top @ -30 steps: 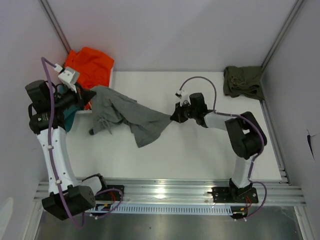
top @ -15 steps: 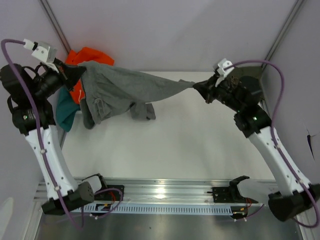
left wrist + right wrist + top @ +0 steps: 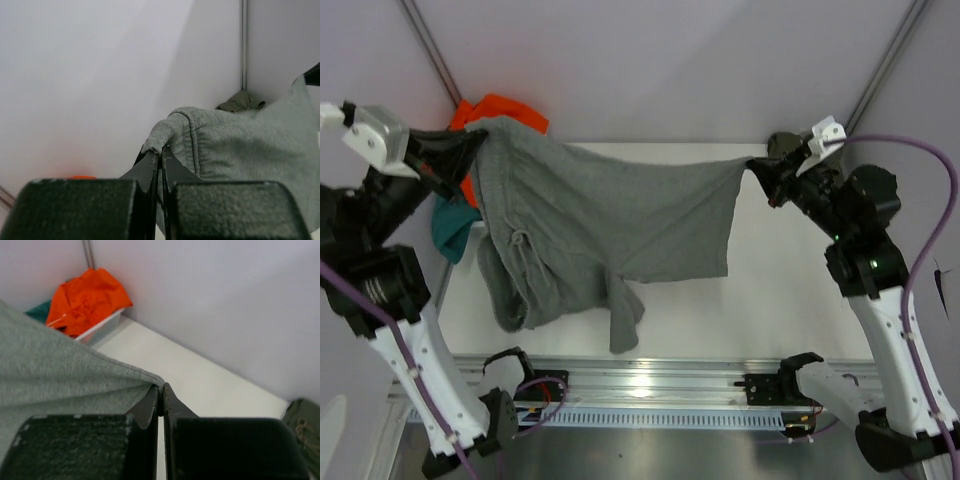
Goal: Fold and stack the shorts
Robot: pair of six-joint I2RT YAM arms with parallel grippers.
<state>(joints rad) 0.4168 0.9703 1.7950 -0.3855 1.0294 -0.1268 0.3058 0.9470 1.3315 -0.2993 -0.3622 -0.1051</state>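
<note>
Above the white table [image 3: 800, 300] the grey shorts [image 3: 610, 215] hang stretched wide, left gripper [image 3: 161, 152] pinched on one corner over the table's far-left corner, right gripper [image 3: 161, 388] pinched on the other near its far-right corner, where the olive shorts [image 3: 304, 420] lie

So the table [image 3: 790, 290] is plain white, with a metal rail [image 3: 650, 385] running along its bottom edge in the top view. There's not much actually lying on it. The olive shorts [image 3: 303, 422] are folded up in the upper right corner, right against the wall, mostly hidden from above. Over in the upper left corner sits a white mesh basket [image 3: 102, 327], with an orange garment [image 3: 505, 108] heaped in it and a teal garment [image 3: 450, 232] spilling over beside it.
</note>
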